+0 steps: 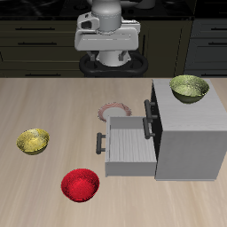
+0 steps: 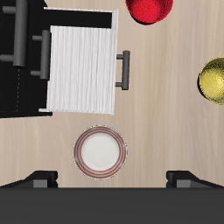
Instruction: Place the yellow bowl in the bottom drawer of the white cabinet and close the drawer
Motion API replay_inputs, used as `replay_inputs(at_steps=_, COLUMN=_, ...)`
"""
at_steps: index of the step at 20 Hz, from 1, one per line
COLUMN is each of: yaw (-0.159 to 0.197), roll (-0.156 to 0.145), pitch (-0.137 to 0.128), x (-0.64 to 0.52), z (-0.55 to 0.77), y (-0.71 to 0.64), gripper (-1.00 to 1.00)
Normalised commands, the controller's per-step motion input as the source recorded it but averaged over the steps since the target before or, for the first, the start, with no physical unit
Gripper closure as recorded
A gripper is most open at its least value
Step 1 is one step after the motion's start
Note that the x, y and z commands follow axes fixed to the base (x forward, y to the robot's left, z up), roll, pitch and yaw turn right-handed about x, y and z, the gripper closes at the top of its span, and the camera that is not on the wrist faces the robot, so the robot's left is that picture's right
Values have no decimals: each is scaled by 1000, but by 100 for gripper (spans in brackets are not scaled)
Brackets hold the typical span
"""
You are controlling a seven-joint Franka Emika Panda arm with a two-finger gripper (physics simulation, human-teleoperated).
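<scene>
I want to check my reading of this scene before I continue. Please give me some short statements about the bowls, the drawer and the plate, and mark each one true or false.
1. The bottom drawer of the cabinet is pulled out. True.
2. The yellow bowl lies inside that drawer. False: it rests on the table, away from the cabinet, and the drawer holds nothing.
3. An olive bowl stands on the cabinet's top. True.
4. The red bowl is stacked in the yellow bowl. False: the two stand apart on the table.
5. The gripper grips the plate. False: the jaws are spread wide above the plate and hold nothing.
</scene>
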Motion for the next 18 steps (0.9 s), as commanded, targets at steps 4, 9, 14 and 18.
replay_inputs(at_steps=4, yaw=-13, roll=-30, pitch=-10, x=206, z=141, y=-309, gripper=-100)
replay_inputs(at_steps=9, yaw=14, roll=-51, pitch=1, x=199, z=101, y=-395, gripper=-100)
replay_inputs(at_steps=14, yaw=13, roll=-9, pitch=-21, x=147, z=96, y=-340, gripper=-100)
replay_inputs(at_steps=18, yaw=41, roll=-10, pitch=-36, x=103, z=117, y=-337, gripper=-100)
